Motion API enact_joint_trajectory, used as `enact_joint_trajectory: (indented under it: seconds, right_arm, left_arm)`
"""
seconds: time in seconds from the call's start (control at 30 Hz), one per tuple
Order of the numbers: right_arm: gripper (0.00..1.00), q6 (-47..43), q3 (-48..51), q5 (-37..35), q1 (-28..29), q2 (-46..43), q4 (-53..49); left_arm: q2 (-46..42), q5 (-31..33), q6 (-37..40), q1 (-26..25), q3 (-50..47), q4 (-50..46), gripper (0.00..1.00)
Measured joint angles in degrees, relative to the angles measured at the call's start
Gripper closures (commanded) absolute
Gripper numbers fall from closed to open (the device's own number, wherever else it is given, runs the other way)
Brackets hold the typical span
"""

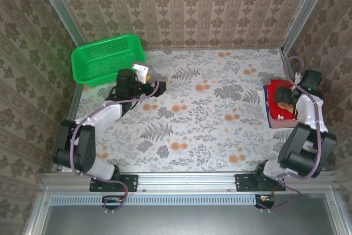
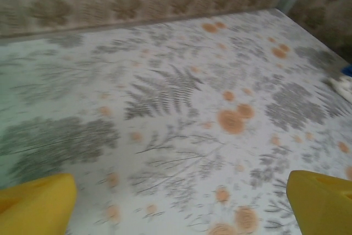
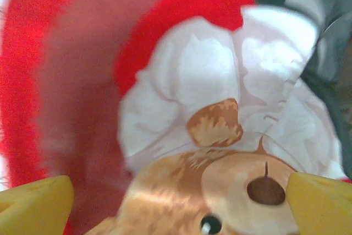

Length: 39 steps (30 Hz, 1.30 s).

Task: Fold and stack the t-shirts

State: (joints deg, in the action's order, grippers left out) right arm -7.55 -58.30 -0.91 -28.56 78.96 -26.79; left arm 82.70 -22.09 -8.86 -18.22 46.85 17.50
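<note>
Red shirt (image 1: 273, 94) is lying folded at the right edge of the bench (image 1: 209, 108), cartoon print (image 3: 220, 136) facing up. Right fingers (image 3: 38, 205) are hanging spread just above it, gripping nothing. Left fingers (image 2: 36, 205) are gaping over the bench near the green basket (image 1: 104, 59). Likely letting go: lifting straight up should avoid snagging the fold.

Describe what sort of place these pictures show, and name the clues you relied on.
Probably a robot test booth rather than a home: two robot arms bolted to a metal rail, wallpapered panels boxing in a floral-covered table, with a green plastic mesh basket and a folded red cloth t-shirt.
</note>
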Motion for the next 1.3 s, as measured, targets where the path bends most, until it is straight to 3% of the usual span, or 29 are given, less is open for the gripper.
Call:
enact_joint_trajectory:
  seconds: [0.1,0.23,0.37,0.53,0.73,1.0,1.3]
  right_arm:
    - [0.0,1.6,3.0,0.9,5.3,-8.4,4.3]
    - [0.0,2.7,8.1,2.8,16.5,-15.4,11.4]
    - [0.0,6.6,16.2,5.0,24.5,-16.3,21.9]
    - [0.0,8.4,27.9,2.4,30.1,-11.5,36.8]
    - [0.0,7.7,32.0,0.4,31.5,0.7,51.8]
    - [0.0,6.4,30.9,0.0,31.6,5.1,60.6]
    - [0.0,8.7,30.9,0.2,27.7,7.0,63.9]
  left_arm:
    - [-5.1,3.2,0.9,2.9,-4.0,-0.7,0.0]
    - [-9.0,6.5,3.9,7.3,-6.7,-2.8,0.0]
    - [-12.1,11.1,7.4,12.2,-9.2,-4.3,0.0]
    - [-13.0,11.7,9.9,20.3,-13.7,-1.0,0.0]
    - [-9.3,10.7,11.1,22.4,-20.6,8.8,0.0]
    - [2.5,12.0,11.1,21.0,-25.6,26.1,0.0]
    - [5.7,20.0,11.6,17.5,-24.6,28.9,0.0]
